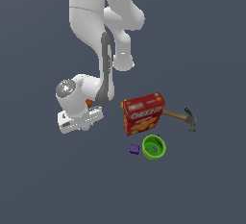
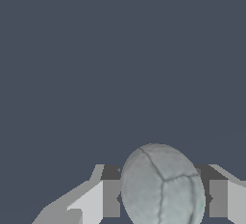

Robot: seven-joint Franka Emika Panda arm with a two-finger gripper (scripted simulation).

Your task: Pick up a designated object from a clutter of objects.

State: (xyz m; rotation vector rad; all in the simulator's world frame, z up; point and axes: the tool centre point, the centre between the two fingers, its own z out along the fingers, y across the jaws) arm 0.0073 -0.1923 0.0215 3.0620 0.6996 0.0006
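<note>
Dark grey floor all round, and the whitish-grey ball (image 2: 162, 187) sits squarely between the fingers (image 2: 111, 198) of the gripper (image 2: 163, 198), which stands open around it, well apart from the red box (image 1: 143, 113).

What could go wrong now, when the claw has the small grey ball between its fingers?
1. The grey ball is round and sits between the fingers of the claw; it may roll out if the grip is off centre.
2. An orange ball shows right beside the arm's wrist; a sideways move could knock it.
3. In the exterior view the claw hides part of the grey ball, so that view cannot confirm the grip.
</note>
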